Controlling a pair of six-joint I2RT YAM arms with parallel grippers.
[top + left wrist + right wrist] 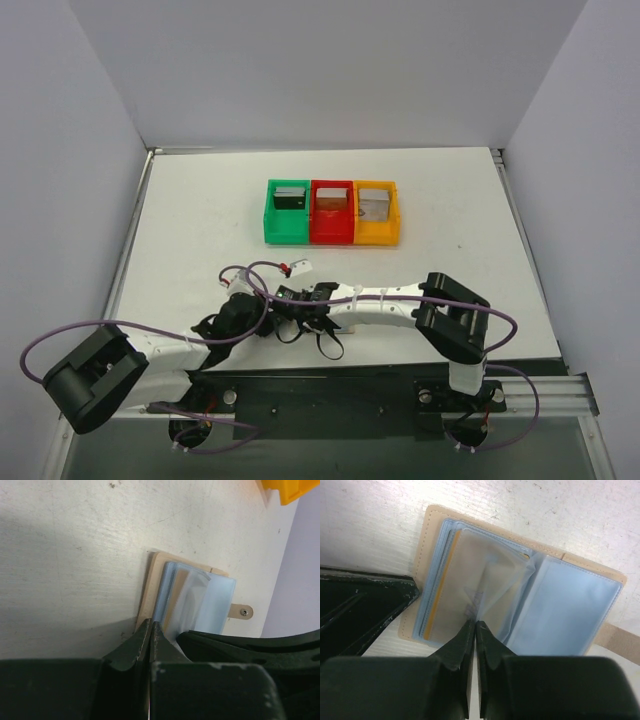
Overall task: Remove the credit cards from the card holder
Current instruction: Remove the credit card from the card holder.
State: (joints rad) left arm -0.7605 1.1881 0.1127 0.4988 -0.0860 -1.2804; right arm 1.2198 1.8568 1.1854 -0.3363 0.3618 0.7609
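The left gripper [150, 630], fingers together, presses its tips on the tan edge of the card holder [570, 605]. Just beside it the right gripper [475, 627] is clamped on a clear pocket leaf covering a brownish card [470, 565]. Well beyond both stand the green bin [285, 228], red bin [331, 230] and orange bin [377, 232], holding small box-like blocks.

Top view overhead, far — both wrist views close, sharing card holder [520, 580].

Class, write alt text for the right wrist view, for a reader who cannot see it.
A tan bifold card holder with bluish clear plastic pockets lies open on a white table. The black jaws of the right gripper are shut at the lower edge of one clear pocket.
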